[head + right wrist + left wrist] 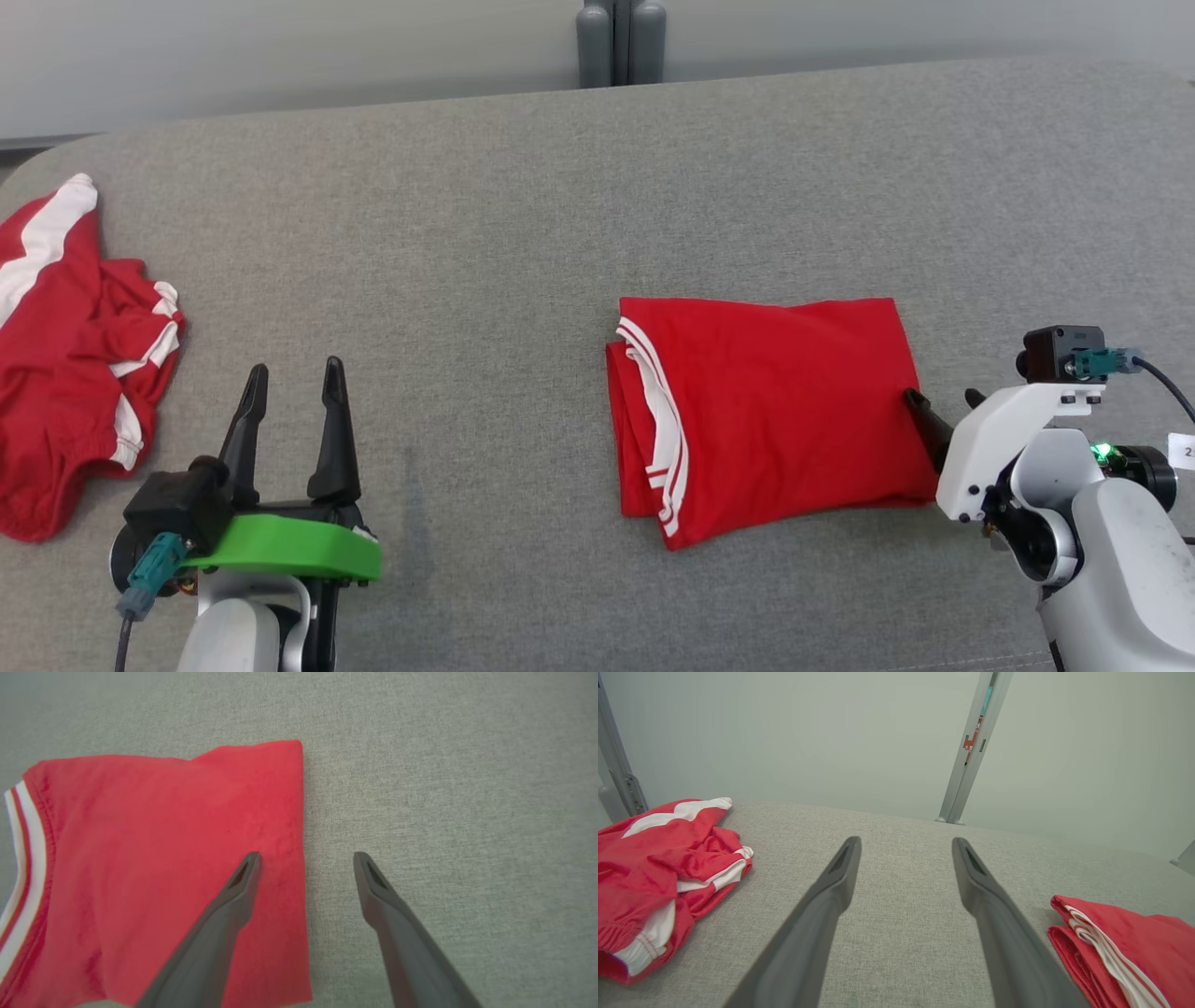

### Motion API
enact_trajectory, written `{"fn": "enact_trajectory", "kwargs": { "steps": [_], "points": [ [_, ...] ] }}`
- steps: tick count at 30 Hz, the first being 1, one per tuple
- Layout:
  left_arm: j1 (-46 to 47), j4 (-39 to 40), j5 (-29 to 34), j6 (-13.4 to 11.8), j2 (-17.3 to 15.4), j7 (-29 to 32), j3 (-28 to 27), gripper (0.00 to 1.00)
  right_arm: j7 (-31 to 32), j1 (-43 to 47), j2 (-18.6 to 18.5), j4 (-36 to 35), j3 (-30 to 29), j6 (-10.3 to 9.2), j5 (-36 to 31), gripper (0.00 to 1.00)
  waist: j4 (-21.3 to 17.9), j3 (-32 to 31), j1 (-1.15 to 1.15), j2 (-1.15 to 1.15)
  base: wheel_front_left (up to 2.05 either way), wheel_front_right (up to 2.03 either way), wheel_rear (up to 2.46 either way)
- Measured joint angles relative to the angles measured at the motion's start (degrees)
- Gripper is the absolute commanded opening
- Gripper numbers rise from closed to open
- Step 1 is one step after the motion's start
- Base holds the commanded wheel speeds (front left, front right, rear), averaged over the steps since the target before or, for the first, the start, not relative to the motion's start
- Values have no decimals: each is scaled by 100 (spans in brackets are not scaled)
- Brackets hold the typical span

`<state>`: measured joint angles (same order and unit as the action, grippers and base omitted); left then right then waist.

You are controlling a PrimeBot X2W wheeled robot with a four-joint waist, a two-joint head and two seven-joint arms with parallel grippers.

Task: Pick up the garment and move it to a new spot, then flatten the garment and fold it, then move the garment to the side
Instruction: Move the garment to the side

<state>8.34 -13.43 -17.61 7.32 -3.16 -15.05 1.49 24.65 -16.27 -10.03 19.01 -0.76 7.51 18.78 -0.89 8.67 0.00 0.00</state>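
Red garment [775, 411], already folded, lies centre-right. Right gripper [306, 856] straddles its edge, jaws spread, seemingly to pinch it; left gripper [295, 366] equally spread.

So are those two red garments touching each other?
Apart. The head view shows the folded garment at centre-right and the crumpled garment at far left, with a broad stretch of bare grey surface between them.

folded garment [775, 411] — 1 | crumpled garment [65, 364] — 1 | left pincer [296, 366], right pincer [941, 395] — 2
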Motion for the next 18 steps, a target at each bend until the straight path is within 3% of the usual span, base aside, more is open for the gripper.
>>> {"fn": "enact_trajectory", "kwargs": {
  "steps": [11,12,13,18],
  "points": [
    [185,91,3,0,-16,0,65,100,688,-396,-62,770,108,-2,420,100,360,337,0,0,0,0,0],
    [188,93,3,0,-21,0,67,100,740,-414,-80,790,143,-3,458,43,378,356,0,0,0,0,0],
    [192,97,3,0,-22,0,67,100,762,-423,-104,799,164,-3,476,0,389,370,0,0,0,0,0],
    [197,145,13,0,-29,-1,16,100,694,-553,-321,727,506,5,354,0,358,440,0,0,0,0,0]
  ]
}}
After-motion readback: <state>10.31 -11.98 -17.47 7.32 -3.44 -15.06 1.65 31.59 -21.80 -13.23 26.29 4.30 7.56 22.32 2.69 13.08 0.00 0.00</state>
